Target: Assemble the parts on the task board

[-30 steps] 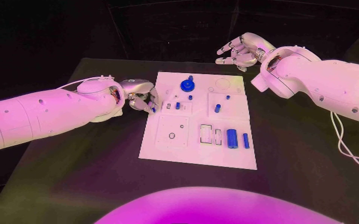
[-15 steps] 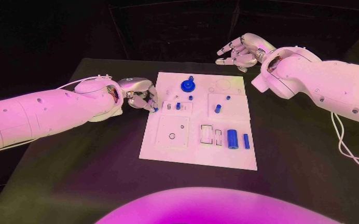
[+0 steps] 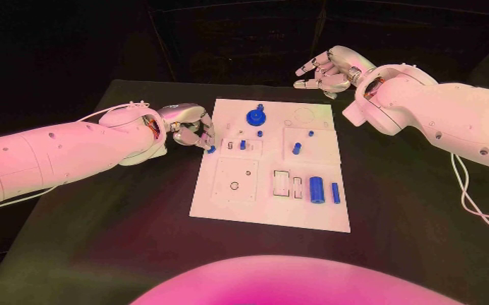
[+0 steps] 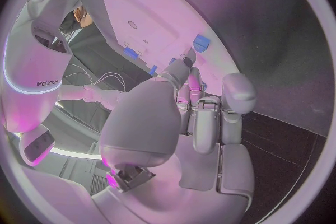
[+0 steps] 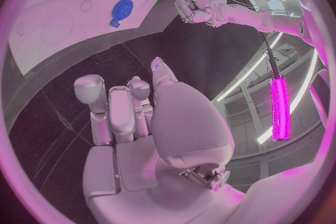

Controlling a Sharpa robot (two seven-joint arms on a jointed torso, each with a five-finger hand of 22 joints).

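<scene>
The white task board (image 3: 265, 210) lies in the middle of the table. On it stand a round blue part with a peg (image 3: 256, 115), several small blue pegs such as one (image 3: 297, 147) near the middle, a thick blue cylinder (image 3: 316, 188) and a thin one (image 3: 334, 192). My left hand (image 3: 186, 128) is at the board's left edge, its fingers curled just short of a small blue part (image 3: 211, 149). My right hand (image 3: 328, 70) hangs in the air beyond the board's far right corner, fingers loosely apart and holding nothing. The right wrist view shows the board (image 5: 63, 22), the round part (image 5: 124, 10) and my left hand (image 5: 192, 5).
The board has empty slots, among them two rectangular ones (image 3: 280, 181) and a square plate with a hole (image 3: 234, 185). Black tabletop (image 3: 112, 227) surrounds the board on all sides.
My left hand has crept slightly farther along the board's left edge, the small blue part still lying just beyond its fingertips. The right hand has stayed put.
</scene>
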